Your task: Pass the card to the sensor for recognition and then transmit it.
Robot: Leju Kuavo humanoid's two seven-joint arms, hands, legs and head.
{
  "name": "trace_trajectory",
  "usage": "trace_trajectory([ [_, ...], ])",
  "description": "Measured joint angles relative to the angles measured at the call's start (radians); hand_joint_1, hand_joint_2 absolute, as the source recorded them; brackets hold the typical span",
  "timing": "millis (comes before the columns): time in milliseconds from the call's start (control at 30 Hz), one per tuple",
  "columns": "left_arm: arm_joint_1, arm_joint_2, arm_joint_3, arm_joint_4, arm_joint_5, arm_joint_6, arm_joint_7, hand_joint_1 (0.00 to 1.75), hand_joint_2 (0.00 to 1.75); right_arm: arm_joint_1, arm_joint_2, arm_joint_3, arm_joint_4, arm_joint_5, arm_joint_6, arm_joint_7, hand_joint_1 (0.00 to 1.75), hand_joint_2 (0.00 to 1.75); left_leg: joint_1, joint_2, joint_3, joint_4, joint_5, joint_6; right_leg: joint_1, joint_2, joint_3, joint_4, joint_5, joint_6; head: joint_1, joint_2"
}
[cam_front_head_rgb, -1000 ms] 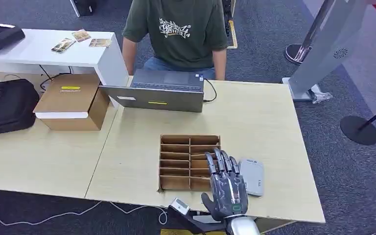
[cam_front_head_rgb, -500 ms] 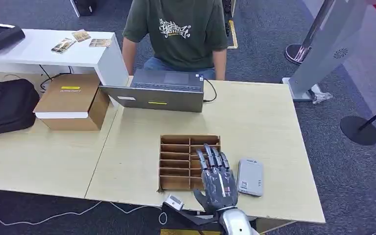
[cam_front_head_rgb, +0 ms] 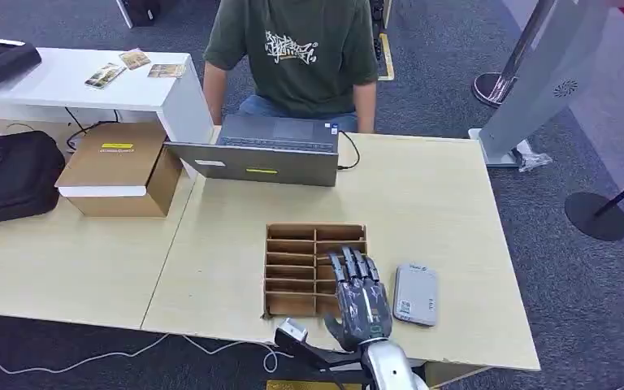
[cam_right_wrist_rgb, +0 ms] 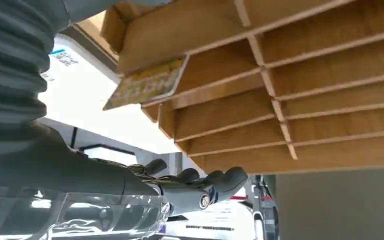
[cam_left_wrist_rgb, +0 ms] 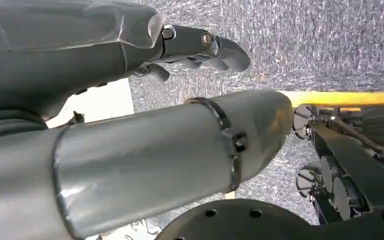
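Observation:
A brown cardboard divider box (cam_front_head_rgb: 289, 231) sits near the front of the light wooden table (cam_front_head_rgb: 422, 203). My right hand (cam_front_head_rgb: 360, 296) hovers flat over the box's right column near its front, fingers stretched out and holding nothing. The grey card sensor (cam_front_head_rgb: 415, 294) lies just right of the hand. In the right wrist view a yellow card (cam_right_wrist_rgb: 147, 85) sticks out of one compartment of the box (cam_right_wrist_rgb: 305, 75), apart from my right hand's fingers (cam_right_wrist_rgb: 200, 182). My left hand (cam_left_wrist_rgb: 180, 45) hangs over grey carpet with nothing in it.
A person in a green shirt (cam_front_head_rgb: 296, 49) sits behind a grey laptop (cam_front_head_rgb: 264, 153) at the far table edge. A cardboard carton (cam_front_head_rgb: 118, 166) and a black bag (cam_front_head_rgb: 8, 175) stand at the left. A small white device (cam_front_head_rgb: 294, 335) is at the near edge.
My right hand has moved left, off the sensor and onto the right column of the divider box, and drawn back slightly toward the near edge. The sensor now shows whole.

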Motion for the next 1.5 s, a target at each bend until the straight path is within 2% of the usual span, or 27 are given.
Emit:
trace_trajectory([
  [100, -0.001, 0.007, -0.001, 0.000, 0.001, 0.000, 0.001, 0.00, 0.00, 0.004, -0.002, -0.006, 0.000, 0.006, 0.011, 0.018, 0.00, 1.75, 0.000, 0.000, 0.000, 0.000, 0.000, 0.000, 0.000, 0.000, 0.000, 0.000, 0.000, 0.000, 0.000, 0.000],
  [333, -0.001, 0.013, -0.001, 0.000, 0.017, 0.000, 0.003, 0.00, 0.00, 0.007, -0.020, -0.005, -0.012, 0.006, 0.032, 0.010, 0.00, 1.75, 0.000, 0.000, 0.000, 0.000, 0.000, 0.000, 0.000, 0.000, 0.000, 0.000, 0.000, 0.000, 0.000, 0.000],
  [500, -0.001, 0.013, -0.001, 0.000, 0.020, 0.000, 0.003, 0.00, 0.00, -0.004, -0.047, 0.011, -0.017, 0.006, 0.047, 0.032, 0.00, 1.75, 0.000, 0.000, 0.000, 0.000, 0.000, 0.000, 0.000, 0.000, 0.000, 0.000, 0.000, 0.000, 0.000, 0.000],
  [600, -0.002, 0.013, -0.001, 0.000, 0.024, -0.002, 0.003, 0.00, 0.00, -0.023, -0.080, 0.026, -0.016, 0.006, 0.045, 0.040, 0.00, 1.75, 0.000, 0.000, 0.000, 0.000, 0.000, 0.000, 0.000, 0.000, 0.000, 0.000, 0.000, 0.000, 0.000, 0.000],
  [800, -0.002, 0.016, -0.001, 0.000, 0.033, -0.002, 0.003, 0.00, 0.00, -0.030, -0.113, 0.032, -0.016, 0.006, 0.034, 0.029, 0.00, 1.75, 0.000, 0.000, 0.000, 0.000, 0.000, 0.000, 0.000, 0.000, 0.000, 0.000, 0.000, 0.000, 0.000, 0.000],
  [1500, -0.004, 0.018, -0.003, 0.000, 0.036, -0.002, 0.014, 0.00, 0.00, -0.043, -0.169, 0.051, -0.019, 0.006, 0.047, 0.008, 0.00, 1.75, 0.000, 0.000, 0.000, 0.000, 0.000, 0.000, 0.000, 0.000, 0.000, 0.000, 0.000, 0.000, 0.000, 0.000],
])
